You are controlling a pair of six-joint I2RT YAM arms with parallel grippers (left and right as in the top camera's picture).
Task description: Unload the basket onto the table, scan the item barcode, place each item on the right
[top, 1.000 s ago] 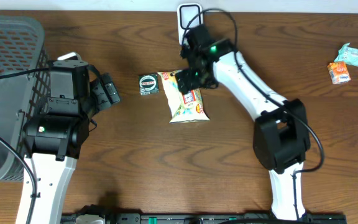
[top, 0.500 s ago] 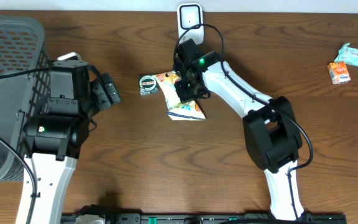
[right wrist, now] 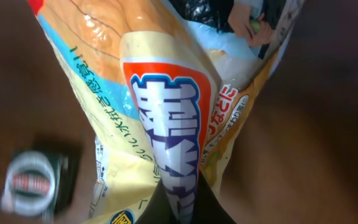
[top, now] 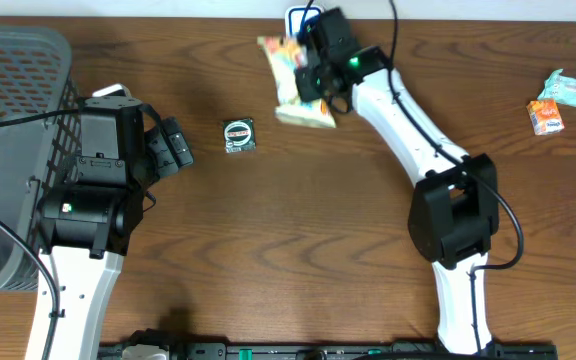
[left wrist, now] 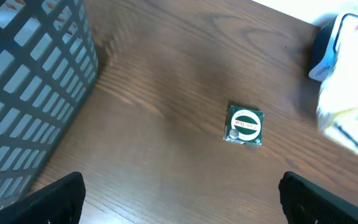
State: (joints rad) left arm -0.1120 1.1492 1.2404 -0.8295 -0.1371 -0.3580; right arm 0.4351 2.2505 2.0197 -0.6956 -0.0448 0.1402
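My right gripper [top: 315, 82] is shut on a yellow snack bag [top: 290, 72], pinching a fold of it and holding it above the table at the far centre. The bag hangs just beside the white and blue scanner [top: 299, 16]. In the right wrist view the bag [right wrist: 166, 118] fills the frame, with the fold squeezed between the dark jaws of the gripper [right wrist: 180, 205]. I see no barcode on it. My left gripper [top: 173, 148] stands open by the basket, its fingers wide apart over bare wood [left wrist: 182, 193]. In that view the scanner [left wrist: 340, 37] and blurred bag [left wrist: 347, 106] lie at the right edge.
A small green packet [top: 238, 135] lies on the table between the arms, also visible in the wrist views [left wrist: 245, 124] [right wrist: 36, 180]. A grey mesh basket [top: 8, 120] stands at the left. A few snack packs [top: 558, 100] lie at the far right.
My right gripper closed on the snack bag, lifted it off the table and carried it up toward the scanner at the far edge. The left arm has not moved.
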